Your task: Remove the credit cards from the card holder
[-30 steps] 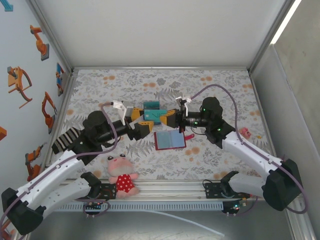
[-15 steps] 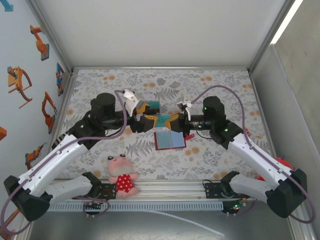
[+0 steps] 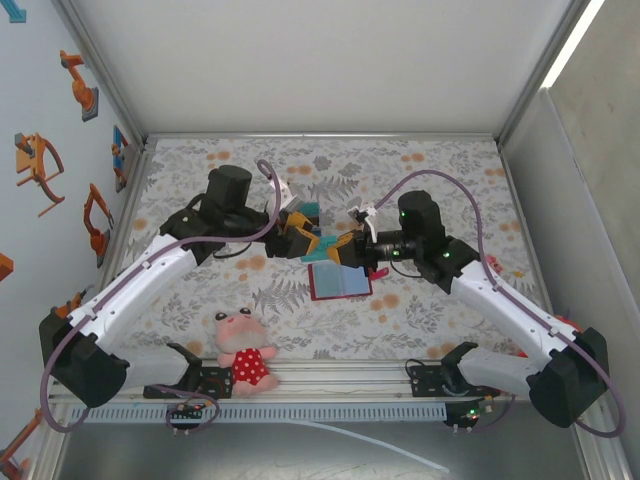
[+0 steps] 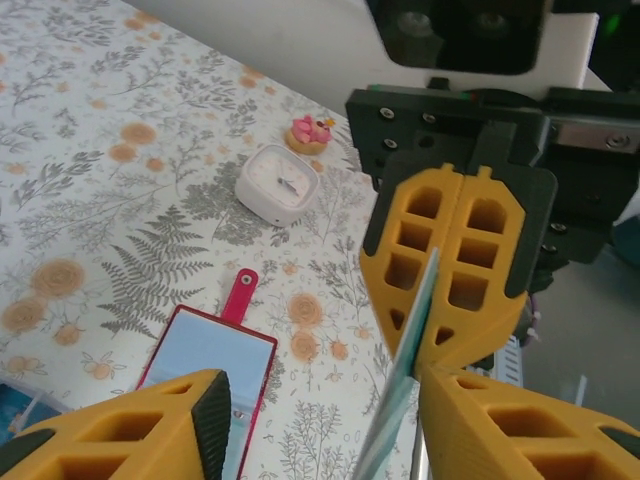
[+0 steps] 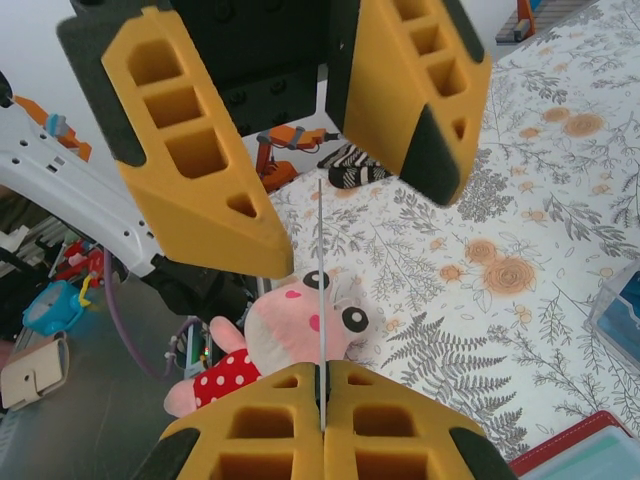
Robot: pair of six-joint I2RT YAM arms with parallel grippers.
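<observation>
Presently, right gripper (image 5: 322,425) fingers pinch a teal credit card (image 5: 320,265) at lower centre; left gripper (image 5: 350,215) fingers stand spread astride it. Card holder (image 3: 340,282) lies open just below centre overhead.

no text, brand, number or sign can be read anywhere.

Lit brightly and evenly from above, with glare off a white light strip (image 3: 572,45) at the upper right of the overhead view. Only soft, short shadows under the arms on the flowered table (image 3: 440,170). Sharp overhead, slightly bowed toward the edges. Up close, blurred yellow fingers (image 4: 130,430) along the bottom; crisp credit card (image 5: 321,300) edge mid-frame; hazy, dimmer background at lower left.
</observation>
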